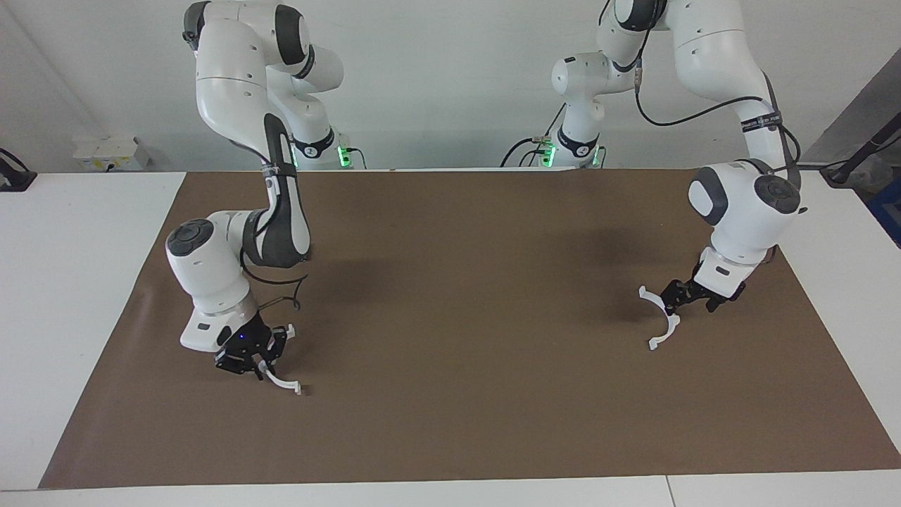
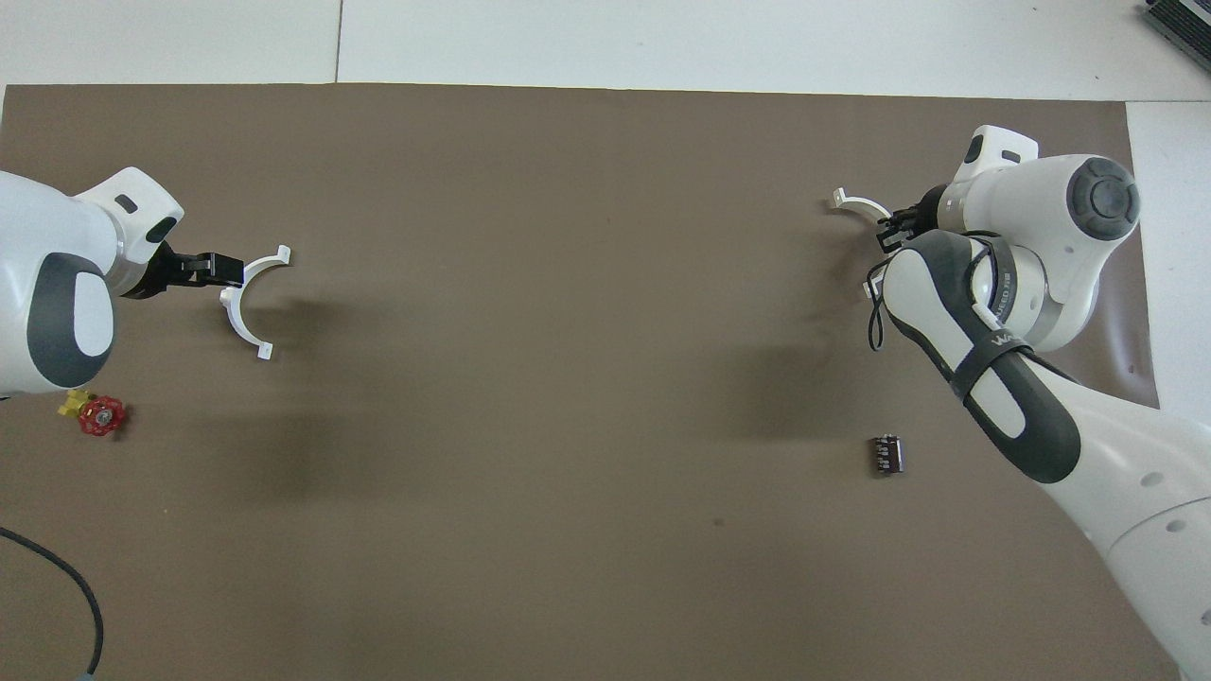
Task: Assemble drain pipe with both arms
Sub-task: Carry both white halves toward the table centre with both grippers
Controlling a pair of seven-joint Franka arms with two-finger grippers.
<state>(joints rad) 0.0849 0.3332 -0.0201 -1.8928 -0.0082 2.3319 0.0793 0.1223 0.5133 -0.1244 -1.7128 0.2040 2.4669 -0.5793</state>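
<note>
Two thin white half-ring arcs with small end tabs, well apart: first arc (image 1: 662,318) (image 2: 248,303) toward left arm's end, second arc (image 1: 280,382) (image 2: 854,202) toward right arm's end.

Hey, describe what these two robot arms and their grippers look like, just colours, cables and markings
Both arms are glossy white jointed tubes with dark grey joint caps and panels. Black cables run along each one, strapped on with bands. Green lights glow at their bases. The left gripper and right gripper are small, black and two-fingered, on white wrist blocks.
</note>
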